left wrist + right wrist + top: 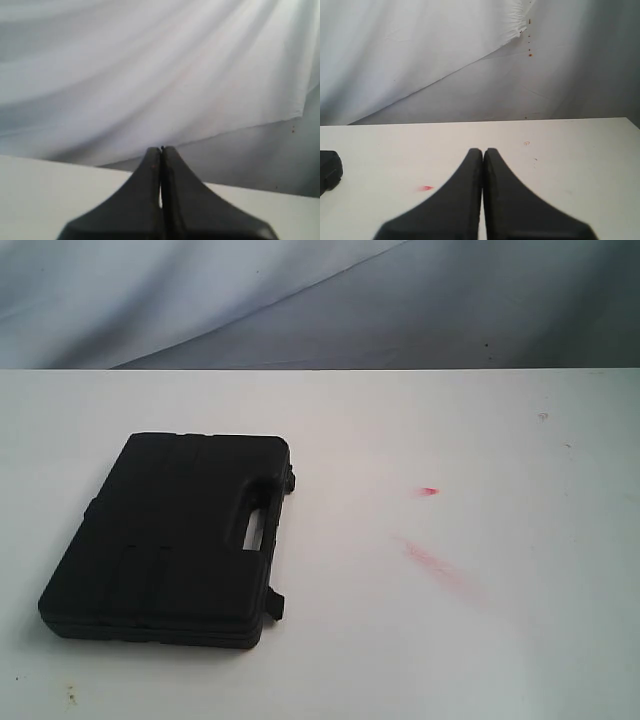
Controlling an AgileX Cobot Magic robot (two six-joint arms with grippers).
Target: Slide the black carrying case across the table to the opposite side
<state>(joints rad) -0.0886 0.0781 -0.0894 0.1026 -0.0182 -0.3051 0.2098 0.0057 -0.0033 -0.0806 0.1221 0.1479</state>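
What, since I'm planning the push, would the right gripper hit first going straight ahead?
Probably nothing nearby: the right gripper points across open table toward the backdrop cloth; the black case sits off to its side.

From my right wrist view I caught only a corner of the case (329,170); the view's edge cut off the rest

Exterior above table (480,640); wrist views low.
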